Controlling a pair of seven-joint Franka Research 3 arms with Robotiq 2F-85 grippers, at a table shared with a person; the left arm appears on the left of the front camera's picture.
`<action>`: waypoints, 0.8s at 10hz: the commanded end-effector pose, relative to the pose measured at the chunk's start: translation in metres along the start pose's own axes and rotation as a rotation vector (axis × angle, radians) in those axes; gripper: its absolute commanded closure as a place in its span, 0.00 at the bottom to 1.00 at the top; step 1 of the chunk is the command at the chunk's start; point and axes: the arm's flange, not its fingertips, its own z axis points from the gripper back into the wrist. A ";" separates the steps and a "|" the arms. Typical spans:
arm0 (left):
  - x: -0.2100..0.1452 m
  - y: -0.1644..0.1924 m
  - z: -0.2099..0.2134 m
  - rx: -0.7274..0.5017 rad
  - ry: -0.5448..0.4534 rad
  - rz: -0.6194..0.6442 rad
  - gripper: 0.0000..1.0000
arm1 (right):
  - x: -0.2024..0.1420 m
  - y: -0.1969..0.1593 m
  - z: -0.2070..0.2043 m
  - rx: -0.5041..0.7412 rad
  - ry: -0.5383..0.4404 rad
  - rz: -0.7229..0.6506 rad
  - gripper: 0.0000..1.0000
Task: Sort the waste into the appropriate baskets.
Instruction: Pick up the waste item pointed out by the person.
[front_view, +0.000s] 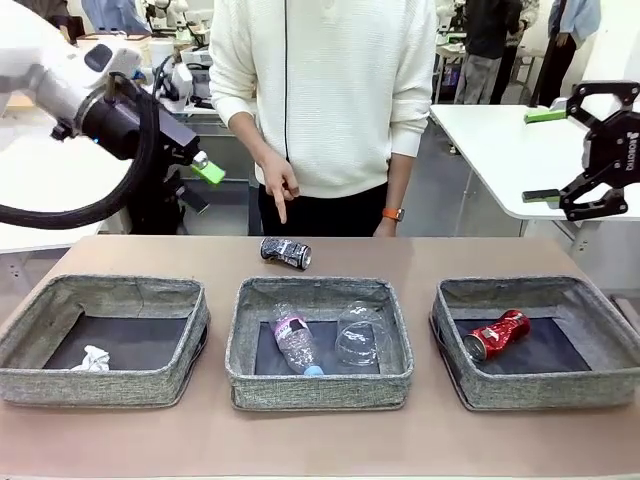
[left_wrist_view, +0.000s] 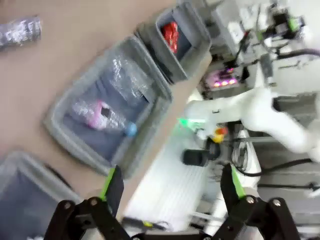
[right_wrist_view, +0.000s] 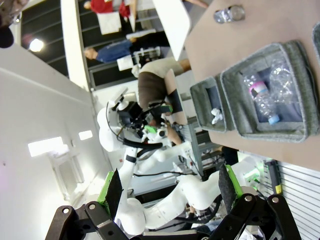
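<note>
The crushed black-and-white can (front_view: 286, 252) lies on the table (front_view: 420, 258) just behind the middle basket (front_view: 319, 384), under the person's pointing hand (front_view: 279, 187). Both the left gripper (left_wrist_view: 171, 185) and right gripper (right_wrist_view: 167, 186) are raised, jaws spread wide, holding nothing.

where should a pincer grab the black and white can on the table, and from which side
Probably from above, closing across the middle of the crushed black-and-white can. It lies on its side on the bare table behind the middle basket, long axis roughly left-right, so its narrow width fits between the fingers.
</note>
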 end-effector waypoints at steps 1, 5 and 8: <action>0.005 -0.017 -0.010 0.153 -0.041 -0.537 0.00 | 0.000 0.003 -0.001 0.026 0.004 0.006 0.00; 0.032 -0.038 -0.065 0.525 0.234 -0.812 0.00 | 0.000 0.003 -0.001 0.026 0.004 0.006 0.00; 0.034 -0.019 -0.078 0.727 0.213 -0.894 0.00 | 0.000 0.003 -0.001 0.026 0.004 0.006 0.00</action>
